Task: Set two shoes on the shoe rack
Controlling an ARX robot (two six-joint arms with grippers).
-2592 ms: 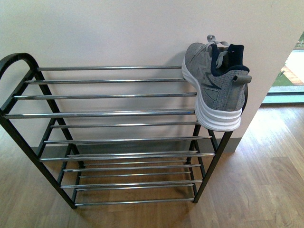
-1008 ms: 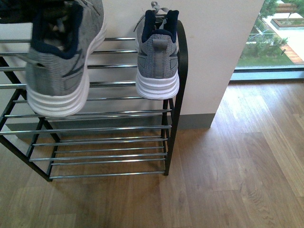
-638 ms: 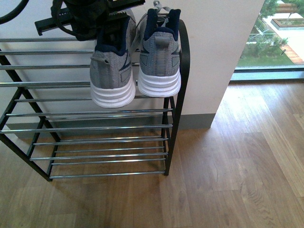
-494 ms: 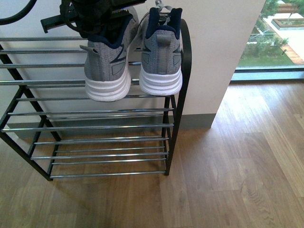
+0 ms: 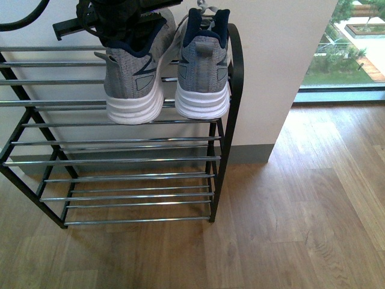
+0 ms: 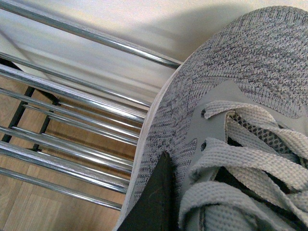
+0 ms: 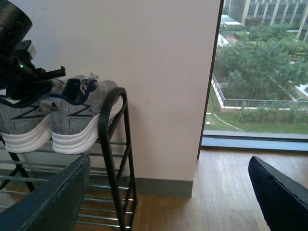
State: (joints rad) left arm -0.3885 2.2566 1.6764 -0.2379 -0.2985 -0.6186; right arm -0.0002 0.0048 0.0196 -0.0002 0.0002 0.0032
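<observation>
Left gripper (image 5: 120, 27) was clamped on the collar of a grey knit, white-soled sneaker (image 5: 133, 78). Its sole sat on the top silver rods of the black-framed shoe rack (image 5: 120, 159), just beside the twin sneaker (image 5: 203, 72), which crowded the black end hoop (image 5: 236, 66). Right gripper (image 7: 169, 161) gaped wide, empty.

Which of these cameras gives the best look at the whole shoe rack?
The front view: the shoe rack shows nearly whole, every tier. The right wrist view catches only its end; the left wrist view only some rods beside a sneaker.
</observation>
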